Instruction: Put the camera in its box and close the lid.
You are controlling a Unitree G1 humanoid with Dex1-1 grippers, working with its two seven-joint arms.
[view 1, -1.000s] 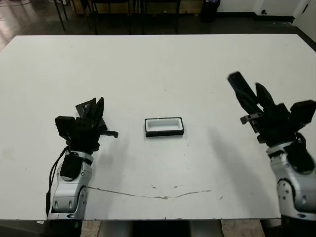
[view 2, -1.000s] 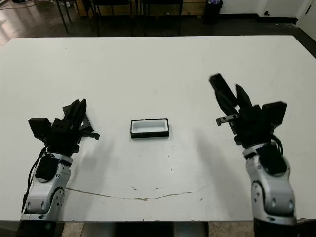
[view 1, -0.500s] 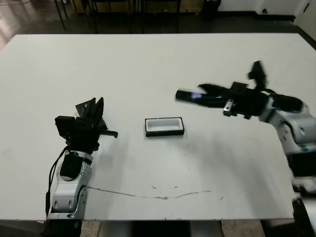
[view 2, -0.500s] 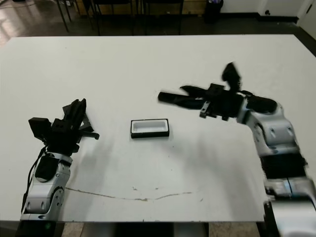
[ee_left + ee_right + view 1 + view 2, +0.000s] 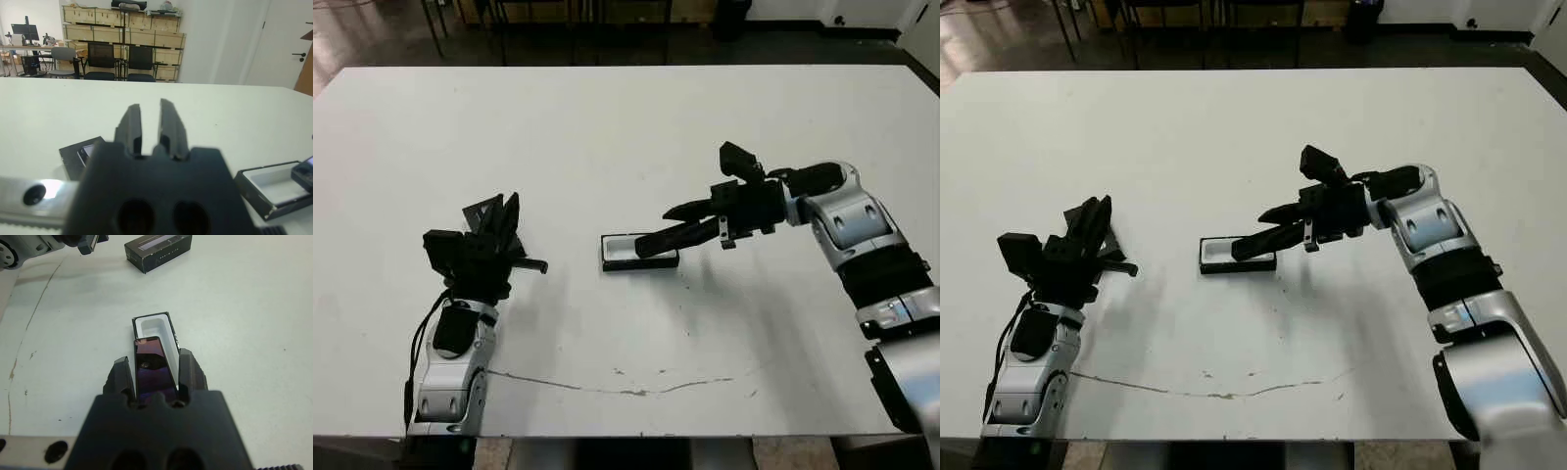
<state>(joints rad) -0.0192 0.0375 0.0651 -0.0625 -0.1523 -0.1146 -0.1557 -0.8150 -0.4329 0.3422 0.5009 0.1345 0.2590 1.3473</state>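
Note:
The box (image 5: 619, 252) lies open in the middle of the table, its white lining (image 5: 152, 328) bare. My right gripper (image 5: 653, 244) reaches in from the right and is shut on the camera (image 5: 155, 374), a slim dark bar with a purplish sheen. The camera's far end hangs over the box's right end; contact cannot be made out. Next to my left gripper (image 5: 150, 122) at the left, the lid (image 5: 78, 155) lies flat on the table. That gripper's fingers stand a narrow gap apart with nothing between them.
A thin scratch line (image 5: 607, 387) runs across the white table (image 5: 607, 127) near its front edge. Black chairs (image 5: 100, 56) and stacked wooden crates (image 5: 122, 34) stand beyond the far edge.
My right arm has swung in from the right side and come down, bringing the camera from mid-air to the box's right end. The left arm, the box and the lid have not moved.

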